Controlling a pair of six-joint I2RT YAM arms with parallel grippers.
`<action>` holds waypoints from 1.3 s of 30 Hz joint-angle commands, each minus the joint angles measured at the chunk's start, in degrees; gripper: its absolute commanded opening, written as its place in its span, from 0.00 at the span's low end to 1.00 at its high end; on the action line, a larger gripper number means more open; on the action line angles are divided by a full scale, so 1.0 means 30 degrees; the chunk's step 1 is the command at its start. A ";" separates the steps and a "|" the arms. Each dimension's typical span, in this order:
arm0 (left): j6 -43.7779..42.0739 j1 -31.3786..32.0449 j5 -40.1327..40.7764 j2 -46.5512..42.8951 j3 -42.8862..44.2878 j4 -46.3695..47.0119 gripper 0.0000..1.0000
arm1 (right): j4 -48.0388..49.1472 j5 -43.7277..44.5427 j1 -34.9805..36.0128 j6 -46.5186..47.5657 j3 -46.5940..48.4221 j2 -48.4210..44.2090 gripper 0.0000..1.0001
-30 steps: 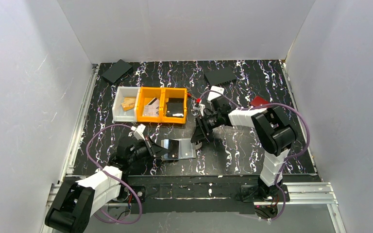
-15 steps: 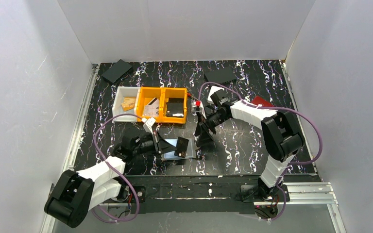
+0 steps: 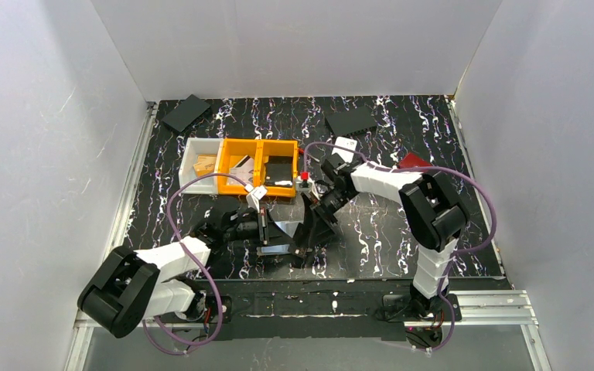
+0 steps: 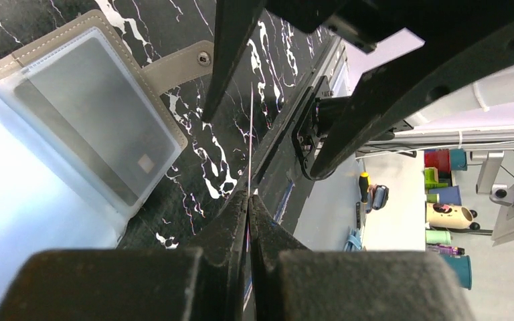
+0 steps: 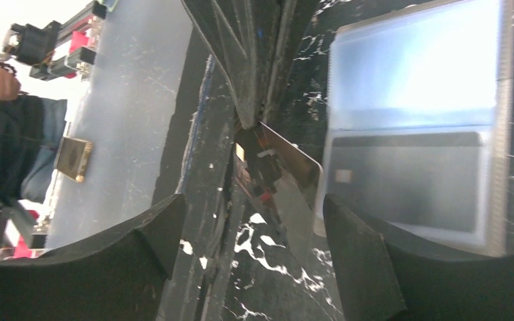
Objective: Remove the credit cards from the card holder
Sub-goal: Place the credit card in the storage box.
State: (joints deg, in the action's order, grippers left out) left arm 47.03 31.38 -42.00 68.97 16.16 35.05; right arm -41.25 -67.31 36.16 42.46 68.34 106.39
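Observation:
The card holder (image 4: 73,127) lies open on the black table, pale inner faces up (image 5: 415,73) (image 3: 287,224). One credit card (image 4: 97,134) sits in its clear pocket (image 5: 401,180). My left gripper (image 4: 249,195) (image 3: 273,230) is shut on another credit card (image 5: 282,160), held on edge beside the holder and seen as a thin line (image 4: 249,134). My right gripper (image 5: 253,204) (image 3: 311,226) is open. Its fingers (image 4: 231,60) stand on either side of that card's free end without touching it.
Two orange bins (image 3: 259,166) and a white bin (image 3: 199,174) with small items stand behind the work spot. Flat black pieces lie at the back left (image 3: 186,113) and back right (image 3: 352,120). A red wallet (image 3: 411,161) is at the right. The table's front edge (image 4: 288,127) is close.
My left gripper has moved right and forward with the card, out over the holder's edge. My right gripper opened wide and swung up and toward the table's front edge until its fingers straddle the card.

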 commanded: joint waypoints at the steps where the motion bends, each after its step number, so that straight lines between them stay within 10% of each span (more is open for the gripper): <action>1: -0.0499 0.0173 -0.0515 0.0068 0.0559 -0.0081 0.00 | -0.1364 -0.1185 0.0617 0.0380 0.0923 0.0568 0.78; 9: 0.0072 0.0176 0.0454 -0.0555 0.0244 -0.0072 0.03 | -0.5266 -0.2357 0.0637 0.3580 0.2541 0.1775 0.01; 15: 0.1127 -0.0030 0.3243 -0.4810 -0.1576 -0.0052 0.61 | -0.7153 -0.3187 0.0105 0.4351 0.3192 0.1788 0.01; 19: 0.2741 -0.0185 0.5866 -0.9940 -0.3715 0.0022 0.98 | -0.2913 -0.4504 -0.0991 -0.0483 0.1859 0.0697 0.01; 23: 0.3795 -0.0125 0.7527 -1.2972 -0.4859 0.0108 0.98 | 0.2501 -0.4781 -0.1563 -0.6522 0.0203 -0.0385 0.01; 32: 0.3969 0.0698 0.7533 -0.9298 -0.3527 0.1101 0.95 | 0.0541 -0.4096 -0.1651 -0.6358 0.1704 0.0073 0.01; 37: 0.4285 0.1595 0.8220 -0.5966 -0.2739 0.3056 0.87 | 2.2272 0.0324 -0.1741 -2.4325 -0.5584 -0.3262 0.01; 39: 0.4554 0.1745 0.8151 -0.4454 -0.2498 0.4543 0.80 | 2.4400 -0.0229 -0.1716 -2.6532 -0.6090 -0.3727 0.01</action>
State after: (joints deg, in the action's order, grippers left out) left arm 59.72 35.57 -19.29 50.52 5.74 40.16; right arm -6.94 -71.85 31.14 -3.66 56.60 101.06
